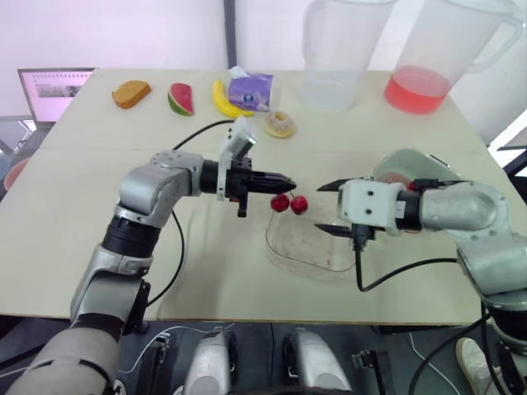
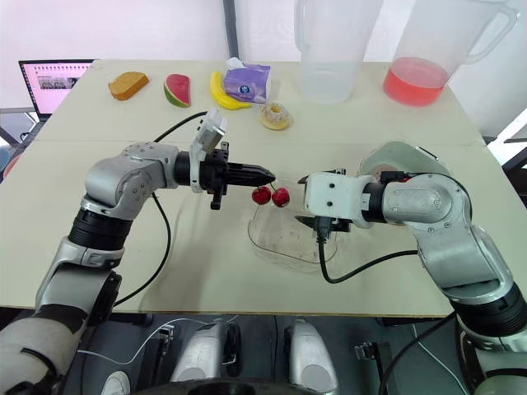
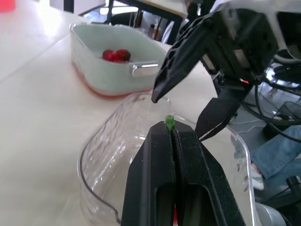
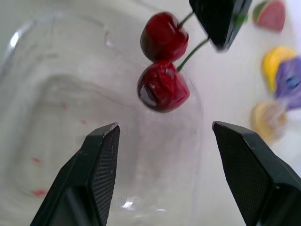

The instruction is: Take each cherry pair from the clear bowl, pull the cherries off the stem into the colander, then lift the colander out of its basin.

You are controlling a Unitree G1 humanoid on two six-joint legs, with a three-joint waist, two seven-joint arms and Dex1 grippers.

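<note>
My left claw is pinched tight on the stem, dangling the cherry pair over the clear bowl; my right claw, at their 3 o'clock, gapes wide, ready to pluck one.

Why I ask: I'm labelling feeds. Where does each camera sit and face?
Eyes: on the head, facing down; left gripper holds cherries above the bowl, right gripper open beside.
Left wrist: along its shut fingers toward the right gripper and colander.
Right wrist: along its open fingers into the bowl.
Shared: every view shows the bowl.
</note>
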